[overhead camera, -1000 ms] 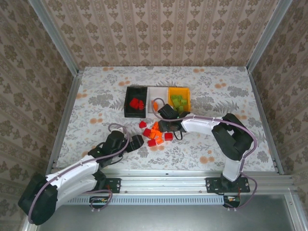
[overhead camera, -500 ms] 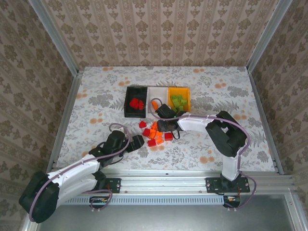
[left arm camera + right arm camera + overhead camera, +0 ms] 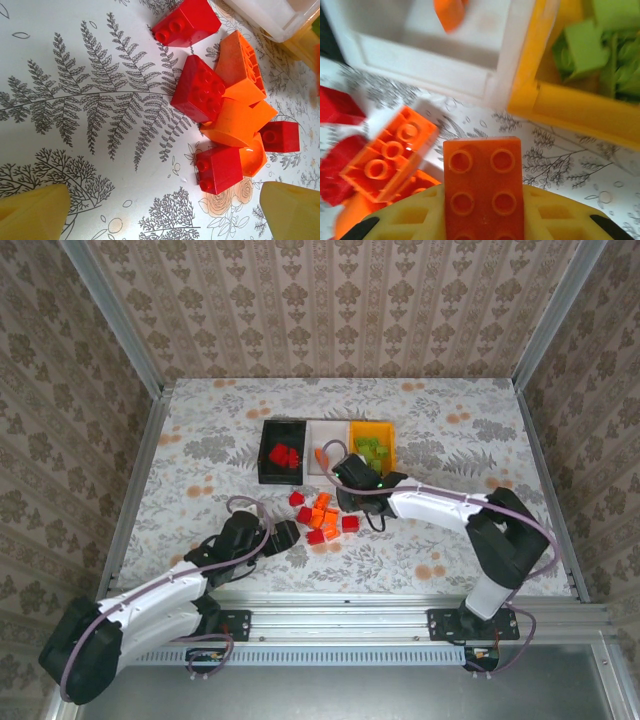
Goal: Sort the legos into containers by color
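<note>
Loose red and orange legos (image 3: 320, 518) lie in a pile in front of the containers. The black bin (image 3: 283, 426) holds red bricks (image 3: 284, 455). An orange one (image 3: 322, 455) lies in the white bin (image 3: 328, 432), and green ones (image 3: 372, 452) fill the orange-yellow bin (image 3: 371, 426). My right gripper (image 3: 347, 483) hovers just in front of the white bin (image 3: 435, 70), shut on an orange lego (image 3: 483, 190). My left gripper (image 3: 287, 537) stands open, low over the table left of the pile. A red brick (image 3: 220, 167) lies just ahead of its fingertips (image 3: 35, 212).
Aluminium rails (image 3: 130, 490) and patterned walls enclose the floral tabletop. Bare table stretches to the left (image 3: 200, 460) and right (image 3: 460, 460) of the bins. The right arm's elbow (image 3: 510, 530) stands at the near right.
My right gripper's jaws have closed on an orange lego from the pile, and that arm's elbow has swung to the right. The left arm has not moved.
</note>
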